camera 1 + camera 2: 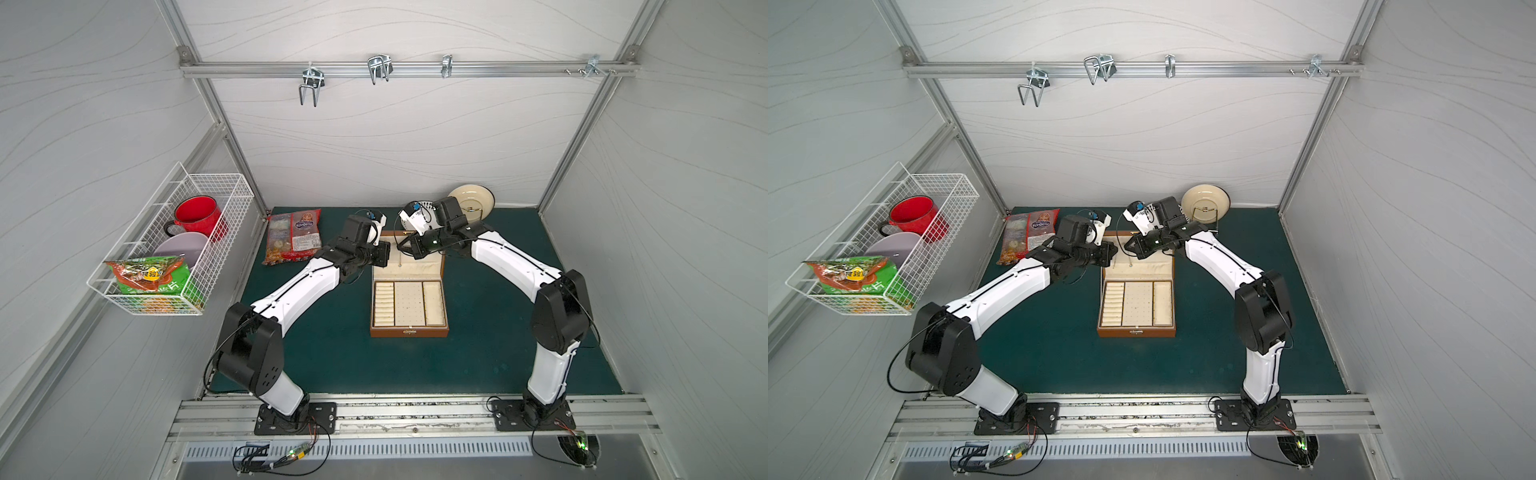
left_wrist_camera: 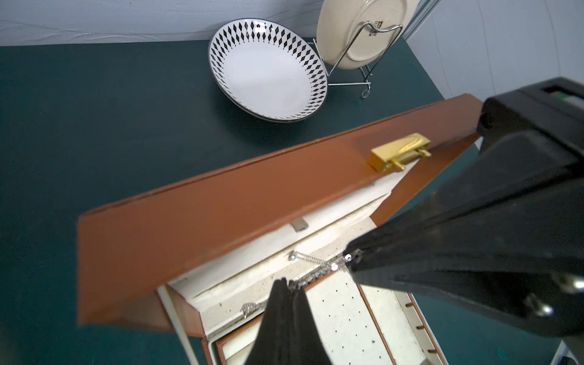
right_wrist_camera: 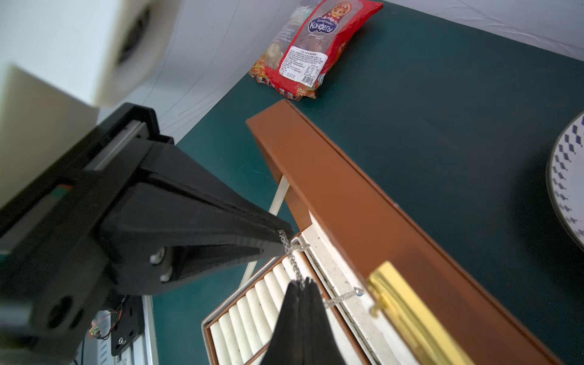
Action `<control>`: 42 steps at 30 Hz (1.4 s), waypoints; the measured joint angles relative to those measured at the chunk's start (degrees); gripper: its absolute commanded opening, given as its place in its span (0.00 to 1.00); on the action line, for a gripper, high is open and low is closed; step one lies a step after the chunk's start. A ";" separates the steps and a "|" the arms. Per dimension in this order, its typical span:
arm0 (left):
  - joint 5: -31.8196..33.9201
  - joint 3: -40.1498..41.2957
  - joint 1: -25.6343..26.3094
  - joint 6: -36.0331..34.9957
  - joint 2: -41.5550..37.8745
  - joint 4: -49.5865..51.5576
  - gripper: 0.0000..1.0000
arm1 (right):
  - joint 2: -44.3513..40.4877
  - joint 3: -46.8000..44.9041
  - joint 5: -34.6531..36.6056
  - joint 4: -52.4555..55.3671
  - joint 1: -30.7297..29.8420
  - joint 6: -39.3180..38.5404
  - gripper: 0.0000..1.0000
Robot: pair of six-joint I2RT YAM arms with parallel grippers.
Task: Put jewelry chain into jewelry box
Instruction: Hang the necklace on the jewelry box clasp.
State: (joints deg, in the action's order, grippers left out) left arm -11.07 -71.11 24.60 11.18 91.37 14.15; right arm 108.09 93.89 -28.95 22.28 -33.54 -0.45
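The left gripper (image 2: 286, 284) has its fingers pressed together on the thin silver chain (image 3: 294, 267). The right gripper (image 3: 300, 286) also pinches the same chain. The two tips are near each other, and a short part of the chain hangs stretched between them. From the right gripper another short part runs to a small hook (image 3: 357, 290) on the cream lining of the lid. If it really hangs on this hook, I cannot tell.

Both grippers are over the back part of the open brown box (image 1: 409, 332), just in front of its raised lid. The gold clasp (image 2: 398, 151) sits on the lid edge, beside the right gripper. Under the tips is the cream tray with its compartments.

A red snack packet (image 3: 313, 47) lies on the green mat, beyond the left gripper. A bowl with black diamonds (image 2: 268, 69) and a cream plate (image 2: 357, 31) in a wire stand are behind the lid, beyond the right gripper.
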 measured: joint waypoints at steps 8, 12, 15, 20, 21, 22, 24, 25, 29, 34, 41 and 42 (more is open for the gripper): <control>-0.04 -2.10 -0.61 1.01 2.93 -0.09 0.00 | 1.20 0.48 2.43 -1.09 -0.15 1.09 0.00; -0.04 -2.40 -0.68 1.44 3.41 -0.13 0.00 | 1.29 0.50 3.67 -1.55 -0.31 1.90 0.00; -0.02 -2.82 -0.70 1.81 3.96 -0.07 0.00 | 1.49 0.68 4.81 -1.79 -0.48 2.60 0.00; 0.04 -3.26 -0.96 2.60 4.57 -0.04 0.00 | 2.12 1.55 6.21 -1.92 -0.87 3.69 0.00; 0.07 -3.26 -0.96 2.69 4.61 -0.04 0.00 | 2.25 1.73 6.47 -1.90 -0.98 3.87 0.00; 0.13 -3.26 -0.98 2.78 4.70 -0.02 0.00 | 2.34 1.81 6.75 -1.90 -1.07 3.96 0.00; 0.17 -3.26 -1.01 2.97 4.90 0.00 0.00 | 2.56 1.86 7.54 -1.90 -1.29 4.15 0.00; 0.17 -3.26 -1.05 3.04 5.03 0.11 0.00 | 2.67 1.86 7.96 -1.90 -1.42 4.28 0.00; 0.02 -3.26 -1.11 3.48 5.55 0.31 0.00 | 3.23 2.49 9.62 -1.64 -1.84 5.27 0.00; -0.33 -3.26 -1.14 4.07 5.79 0.46 0.00 | 3.67 3.08 10.47 -1.18 -2.01 6.88 0.00; -0.42 -3.37 -1.16 5.14 5.79 0.44 0.00 | 3.58 2.38 11.17 -2.91 -2.12 9.07 0.00; -0.50 -3.39 -1.18 5.44 5.79 0.44 0.00 | 3.50 2.01 11.37 -3.61 -2.12 9.55 0.00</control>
State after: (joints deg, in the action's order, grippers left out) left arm -11.57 -74.50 23.42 16.62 97.17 14.59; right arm 111.59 95.90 -17.58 18.68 -35.66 9.10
